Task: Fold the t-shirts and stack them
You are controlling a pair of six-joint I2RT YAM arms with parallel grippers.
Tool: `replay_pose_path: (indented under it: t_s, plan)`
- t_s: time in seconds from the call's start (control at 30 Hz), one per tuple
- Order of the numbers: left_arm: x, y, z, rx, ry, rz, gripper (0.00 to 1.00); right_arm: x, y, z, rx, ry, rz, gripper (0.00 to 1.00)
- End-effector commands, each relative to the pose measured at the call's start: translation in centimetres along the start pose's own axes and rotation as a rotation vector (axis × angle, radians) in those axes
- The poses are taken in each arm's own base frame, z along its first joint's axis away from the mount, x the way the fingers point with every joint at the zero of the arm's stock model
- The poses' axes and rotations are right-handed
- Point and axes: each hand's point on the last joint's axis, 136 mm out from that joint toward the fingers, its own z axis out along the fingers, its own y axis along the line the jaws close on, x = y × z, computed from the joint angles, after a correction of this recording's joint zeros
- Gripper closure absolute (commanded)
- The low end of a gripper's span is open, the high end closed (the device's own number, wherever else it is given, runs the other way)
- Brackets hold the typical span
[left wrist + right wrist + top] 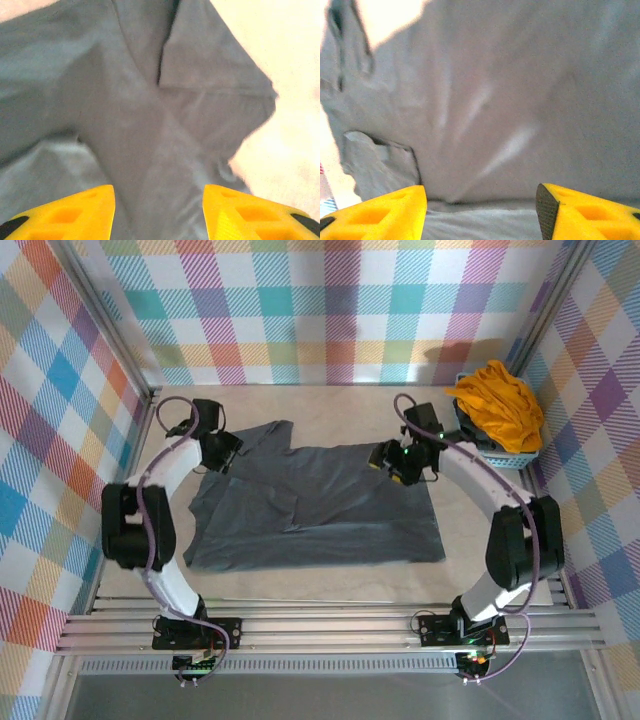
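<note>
The grey t-shirt [320, 505] lay spread flat on the pale surface [340, 415], roughly in the middle between the two arms, its hem toward the right and its collar end toward the left. One sleeve [262, 436] stuck out at the far left corner.

The left gripper [218, 452] hung right at that corner, over the shoulder of the shirt beside the sleeve. Through its wrist camera the yellow fingers [75, 210] stood apart, with grey cloth lying loose below the gap and nothing pinched between them. A dark fold line ran up the fabric just ahead of it, and the sleeve's edge met the bare surface off to one side.

The right gripper [398, 464] sat over the shirt's far right edge. Its jaws were parted too, holding nothing. Smooth grey cloth with a few pale creases spread beneath it, and a small rumpled flap showed near the shirt's border.

The mustard t-shirt [497, 408] was well apart from both grippers, bunched in a heap in the light-blue basket [510, 458] at the far right corner and spilling over its rim.
</note>
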Motion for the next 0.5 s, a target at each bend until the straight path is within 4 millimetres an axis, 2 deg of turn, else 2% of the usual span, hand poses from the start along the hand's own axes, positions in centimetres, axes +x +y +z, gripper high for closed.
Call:
replay_pose_path:
  t_s: [0.0, 0.1, 0.2, 0.37, 0.47]
  plan:
    - [-1.4, -1.0, 3.0, 0.030, 0.057, -0.079, 0.51, -2.6, 2.9, 0.3, -0.130, 0.006, -0.099, 0.37]
    - [-2.0, -1.6, 5.1, 0.006, 0.074, -0.078, 0.52, -4.8, 4.0, 0.5, -0.155, 0.003, -0.097, 0.37]
    - [-2.3, -1.8, 6.4, -0.001, 0.076, -0.082, 0.53, -6.0, 4.6, 0.9, -0.172, 0.004, -0.088, 0.38]
    - [-2.9, -2.4, 7.0, 0.018, 0.065, -0.073, 0.58, -6.3, 4.9, 1.6, -0.189, 0.016, -0.077, 0.38]
    - [-2.9, -2.2, 6.6, 0.002, 0.058, -0.073, 0.60, -6.1, 4.6, 1.9, -0.189, 0.024, -0.071, 0.38]
